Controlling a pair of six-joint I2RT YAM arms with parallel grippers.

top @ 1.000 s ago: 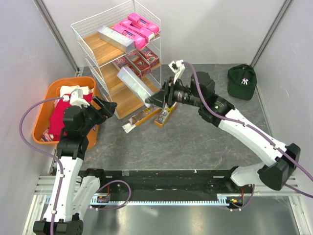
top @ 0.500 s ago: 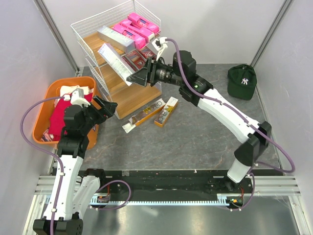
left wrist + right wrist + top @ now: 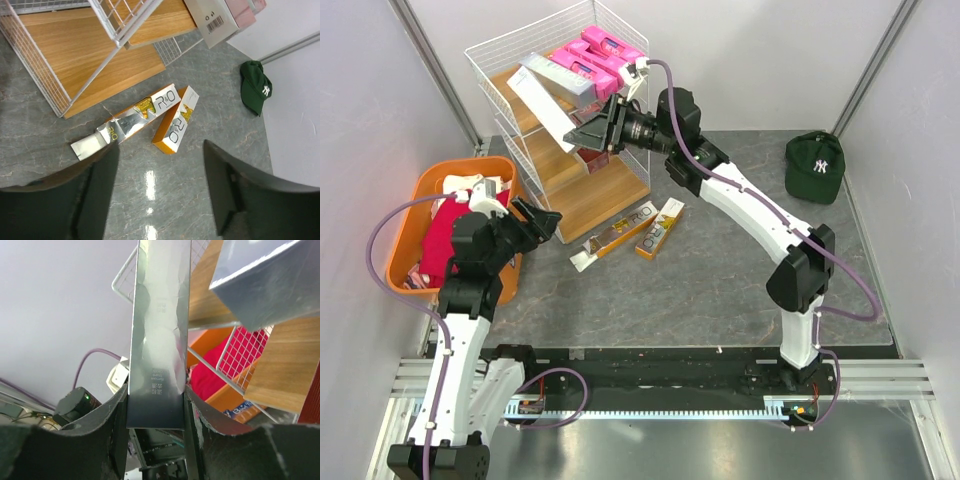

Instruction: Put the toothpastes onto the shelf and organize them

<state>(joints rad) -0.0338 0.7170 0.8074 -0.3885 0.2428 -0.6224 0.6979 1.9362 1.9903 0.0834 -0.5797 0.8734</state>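
Right hand (image 3: 582, 131) pinches silver-grey toothpaste box (image 3: 542, 105) by one end. The box juts past the fingers, tilted, across the shelf's (image 3: 490, 62) top-tier front. Left hand (image 3: 534, 222) spread, empty, left of shelf. Two gold toothpaste boxes (image 3: 632, 232) lie on counter (image 3: 720, 290) just in front of shelf.

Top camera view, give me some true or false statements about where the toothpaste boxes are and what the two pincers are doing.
1. The right pincer grips a silver toothpaste box. True.
2. Two gold boxes lie on the table in front of the shelf. True.
3. The left pincer holds a gold box. False: it is open and empty.
4. The pink boxes sit on the shelf's bottom board. False: they are on the top board.
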